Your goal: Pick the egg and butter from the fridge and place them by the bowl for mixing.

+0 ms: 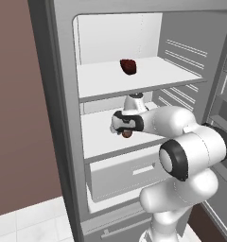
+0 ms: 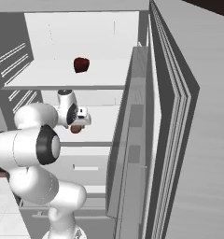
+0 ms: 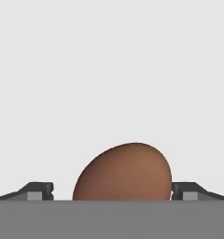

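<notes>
The fridge (image 1: 58, 94) stands open in front of me. The egg (image 3: 125, 170), a smooth reddish-brown ball, rests on the white middle shelf (image 1: 99, 144). My gripper (image 3: 112, 189) is open and straddles it, one dark fingertip on each side; the right one is nearly against the shell, the left stands a little apart. In the base views my white hand points down over the egg (image 1: 127, 134) (image 2: 76, 129), and the gripper (image 1: 126, 129) (image 2: 77, 125) is just above the shelf. The butter and the bowl are out of view.
A lumpy dark red item (image 1: 128, 66) (image 2: 81, 64) lies on the upper shelf above my hand. Below the middle shelf is a white drawer (image 1: 125, 172). The ribbed fridge door (image 2: 179, 140) stands open close on the right.
</notes>
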{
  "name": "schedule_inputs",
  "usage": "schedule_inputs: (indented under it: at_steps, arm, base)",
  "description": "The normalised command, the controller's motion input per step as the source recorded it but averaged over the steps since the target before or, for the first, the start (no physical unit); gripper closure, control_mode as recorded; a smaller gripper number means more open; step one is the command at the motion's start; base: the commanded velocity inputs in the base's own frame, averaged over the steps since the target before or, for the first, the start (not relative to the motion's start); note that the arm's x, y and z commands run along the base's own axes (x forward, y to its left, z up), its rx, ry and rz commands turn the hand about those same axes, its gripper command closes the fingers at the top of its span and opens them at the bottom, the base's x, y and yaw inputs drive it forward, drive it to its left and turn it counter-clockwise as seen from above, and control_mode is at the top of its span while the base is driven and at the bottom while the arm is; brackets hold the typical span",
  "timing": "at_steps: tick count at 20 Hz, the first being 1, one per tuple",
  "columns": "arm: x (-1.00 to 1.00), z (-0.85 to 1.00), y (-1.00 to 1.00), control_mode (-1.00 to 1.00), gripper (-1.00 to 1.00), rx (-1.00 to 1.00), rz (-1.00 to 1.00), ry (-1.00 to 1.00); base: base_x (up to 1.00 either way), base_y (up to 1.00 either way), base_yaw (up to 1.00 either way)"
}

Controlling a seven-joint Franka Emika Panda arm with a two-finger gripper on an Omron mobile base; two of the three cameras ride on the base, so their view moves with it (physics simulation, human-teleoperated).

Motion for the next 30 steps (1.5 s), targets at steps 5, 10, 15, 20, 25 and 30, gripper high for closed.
schedule_inputs:
  at_steps: [5, 10, 15, 20, 25, 30]
  arm:
    - [0.00, -0.37, 0.00, -1.00, 1.00, -0.04, -0.12, 0.04]
    - [0.00, -0.05, 0.00, -1.00, 1.00, -0.01, -0.03, 0.01]
    - [0.00, 0.00, 0.00, -1.00, 1.00, 0.00, 0.00, 0.00]
    - [0.02, 0.00, 0.00, -1.00, 1.00, 0.00, 0.00, 0.00]
    - [-0.05, 0.08, 0.00, -1.00, 1.00, 0.00, 0.00, -0.12]
    - [-0.39, 0.15, 0.00, -1.00, 1.00, 0.00, 0.00, -0.14]
  base:
    - [0.00, 0.00, 0.00]
    - [0.00, 0.00, 0.00]
    - [0.00, 0.00, 0.00]
    - [0.00, 0.00, 0.00]
    - [0.00, 0.00, 0.00]
    - [0.00, 0.00, 0.00]
